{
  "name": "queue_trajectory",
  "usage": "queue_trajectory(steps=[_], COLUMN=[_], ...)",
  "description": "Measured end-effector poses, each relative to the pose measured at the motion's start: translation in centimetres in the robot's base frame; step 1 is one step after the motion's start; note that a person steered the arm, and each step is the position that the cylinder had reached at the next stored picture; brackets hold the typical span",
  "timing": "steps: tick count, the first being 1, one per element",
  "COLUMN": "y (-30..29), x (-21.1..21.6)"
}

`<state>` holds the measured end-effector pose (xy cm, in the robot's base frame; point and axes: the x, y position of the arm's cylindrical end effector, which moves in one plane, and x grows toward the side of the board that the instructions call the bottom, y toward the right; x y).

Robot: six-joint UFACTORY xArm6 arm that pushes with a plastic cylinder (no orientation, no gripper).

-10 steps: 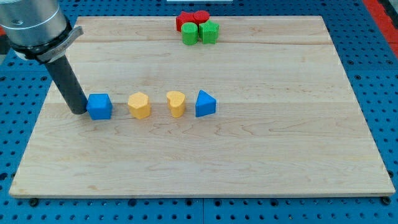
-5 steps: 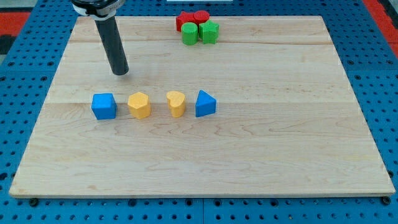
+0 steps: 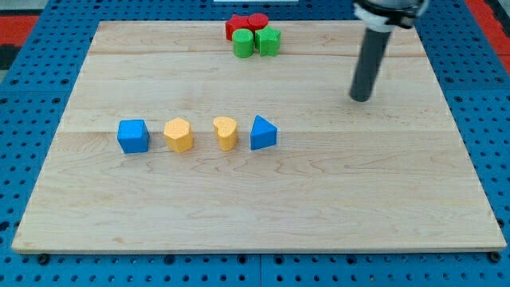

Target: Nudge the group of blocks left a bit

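A tight group of blocks sits at the view's top: two red blocks [image 3: 237, 25] [image 3: 257, 21] behind a green cylinder [image 3: 243, 43] and a green block [image 3: 268, 40]. A row lies across the middle: a blue cube [image 3: 133, 135], a yellow block [image 3: 179, 135], a yellow heart-like block [image 3: 226, 132] and a blue triangular block [image 3: 263, 133]. My tip [image 3: 361, 98] is moving just over the board to the right of and below the red-green group, well apart from every block.
The wooden board [image 3: 335, 199] lies on a blue perforated table [image 3: 24, 119]. Red areas show at the view's top corners.
My tip has swept from beside the blue cube's left, up and across the board, to the right side. Only the blue cube has moved, slightly to the right.
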<state>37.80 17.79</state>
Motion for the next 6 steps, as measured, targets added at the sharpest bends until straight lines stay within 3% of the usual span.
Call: queue_trajectory(steps=[1, 3, 4, 6], y=[1.6, -11.2, -14.3, -12.8], x=[-2.4, -10.0, -12.2, -14.4])
